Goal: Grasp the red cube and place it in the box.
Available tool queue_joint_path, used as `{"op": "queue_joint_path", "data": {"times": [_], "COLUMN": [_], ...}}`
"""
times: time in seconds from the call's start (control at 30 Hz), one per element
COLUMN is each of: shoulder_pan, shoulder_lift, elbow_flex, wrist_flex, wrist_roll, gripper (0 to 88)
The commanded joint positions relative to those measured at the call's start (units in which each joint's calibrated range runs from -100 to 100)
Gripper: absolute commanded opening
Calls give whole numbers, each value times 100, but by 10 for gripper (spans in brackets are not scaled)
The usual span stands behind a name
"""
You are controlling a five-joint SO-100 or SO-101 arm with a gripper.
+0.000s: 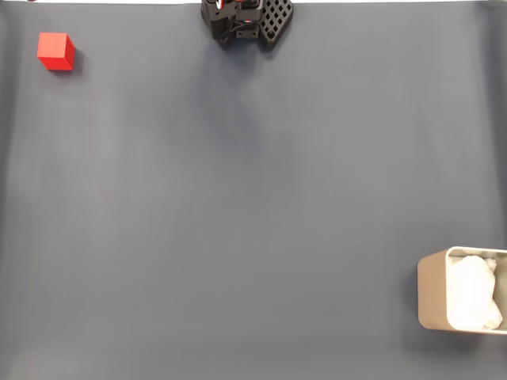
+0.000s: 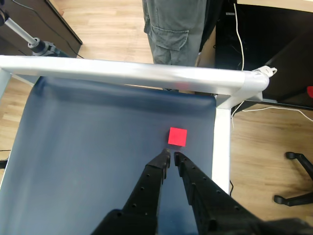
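Your gripper (image 2: 171, 157) black, fingers pressed almost together, nothing between them, red cube (image 2: 177, 136) just beyond its tips near the dark mat's (image 1: 253, 206) corner, box (image 1: 432, 297) at the opposite edge, wooden floor (image 2: 112, 29) past the white frame (image 2: 122, 71), a person's trouser legs (image 2: 173, 29) there.

Office or lab room: pale wood-plank floor (image 2: 112, 24), black wheeled chair base (image 2: 296, 181), dark cabinets (image 2: 44, 24), white cable (image 2: 239, 34), grey-matted aluminium-framed table (image 2: 73, 147).
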State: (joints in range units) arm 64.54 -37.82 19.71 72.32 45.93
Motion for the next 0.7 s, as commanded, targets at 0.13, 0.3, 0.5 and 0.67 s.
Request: {"op": "queue_joint_path", "data": {"times": [0.13,0.3,0.5,0.67], "shoulder_pan": [229,272,300,329], "shoulder_lift": [-213,-282,-273,-265], "elbow_flex": [520,784,949,1131], "wrist_flex": [-486,-535,-617,-936], "wrist_roll": [-39,-63,-142,-205], "gripper": [9,75,157,210]}}
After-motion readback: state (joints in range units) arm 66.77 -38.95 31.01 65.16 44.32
